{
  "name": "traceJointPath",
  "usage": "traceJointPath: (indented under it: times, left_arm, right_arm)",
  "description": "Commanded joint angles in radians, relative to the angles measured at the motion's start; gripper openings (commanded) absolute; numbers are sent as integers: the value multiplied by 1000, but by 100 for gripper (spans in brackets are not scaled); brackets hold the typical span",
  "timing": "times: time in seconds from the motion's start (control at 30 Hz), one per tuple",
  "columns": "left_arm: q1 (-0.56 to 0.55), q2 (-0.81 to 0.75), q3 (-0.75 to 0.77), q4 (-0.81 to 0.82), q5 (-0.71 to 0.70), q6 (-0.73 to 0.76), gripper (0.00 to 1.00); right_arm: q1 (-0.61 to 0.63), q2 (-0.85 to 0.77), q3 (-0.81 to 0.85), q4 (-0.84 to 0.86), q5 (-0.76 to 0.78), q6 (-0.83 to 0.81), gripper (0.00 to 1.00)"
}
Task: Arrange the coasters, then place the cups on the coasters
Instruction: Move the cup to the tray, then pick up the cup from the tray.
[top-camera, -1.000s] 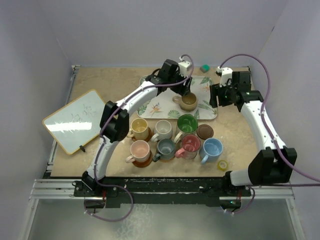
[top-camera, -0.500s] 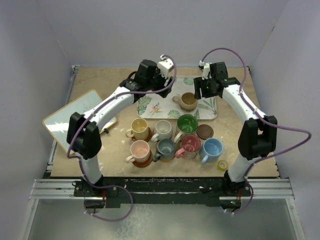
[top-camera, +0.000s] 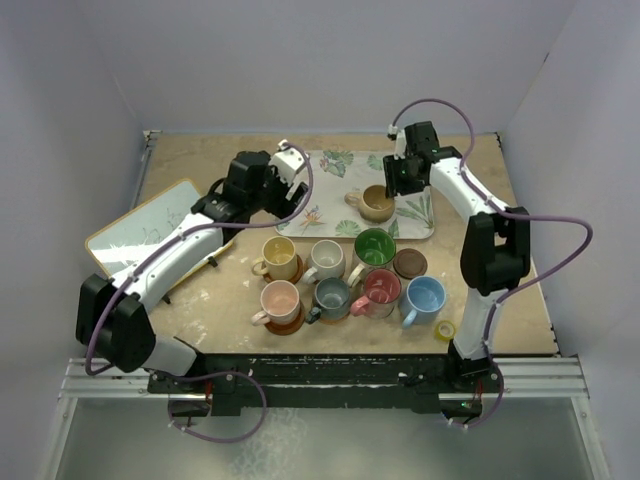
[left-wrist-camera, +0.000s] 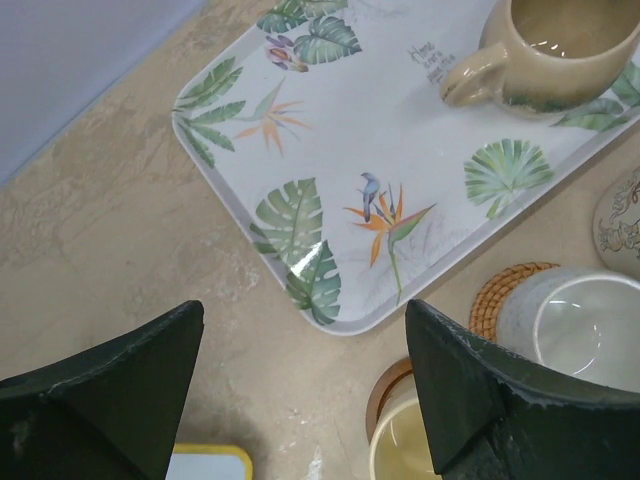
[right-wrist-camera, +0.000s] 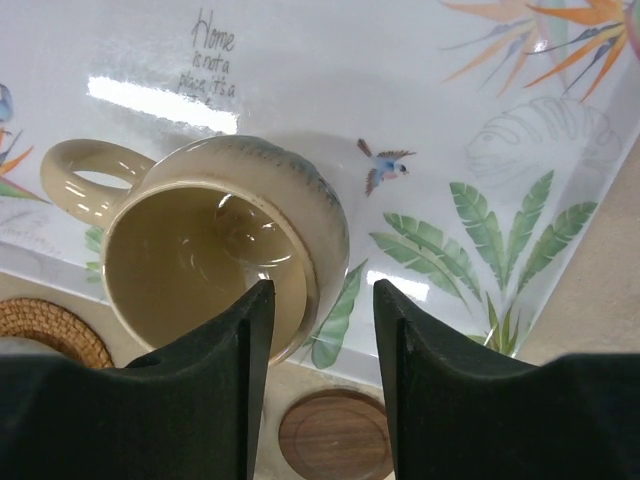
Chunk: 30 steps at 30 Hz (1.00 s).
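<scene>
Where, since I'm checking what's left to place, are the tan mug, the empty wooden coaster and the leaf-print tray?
Tan mug (right-wrist-camera: 200, 250): right wrist view, inside of its bowl.
Empty wooden coaster (top-camera: 410, 263): top view, centre of disc.
Leaf-print tray (left-wrist-camera: 330, 130): left wrist view, bare white floor.

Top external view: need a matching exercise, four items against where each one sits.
Items:
1. tan mug
2. dark wooden coaster
3. pink mug
4. tape roll

Places:
a. near row, left end
b. on the leaf-print tray
c. bare, just right of the green mug
d. near table edge, by the blue mug

Pairs: 1-b, 2-c, 3-a, 4-d
</scene>
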Motion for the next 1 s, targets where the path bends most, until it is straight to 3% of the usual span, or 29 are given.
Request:
traceJointPath:
  times: [0.0, 0.23, 0.5, 0.97]
  left_arm:
    - [10, -86, -54, 96, -35, 46, 79]
    - [14, -133, -106, 126, -35, 28, 79]
    - [16, -152, -133, 147, -39, 24, 79]
    - [35, -178, -153, 164, -43, 23, 79]
  right_arm:
    - [16, 8, 49, -36, 26, 8, 45]
    - [40, 35, 54, -54, 68, -2, 43]
    - [49, 79, 77, -73, 84, -13, 31]
    - [50, 50, 180, -120, 115, -63, 0]
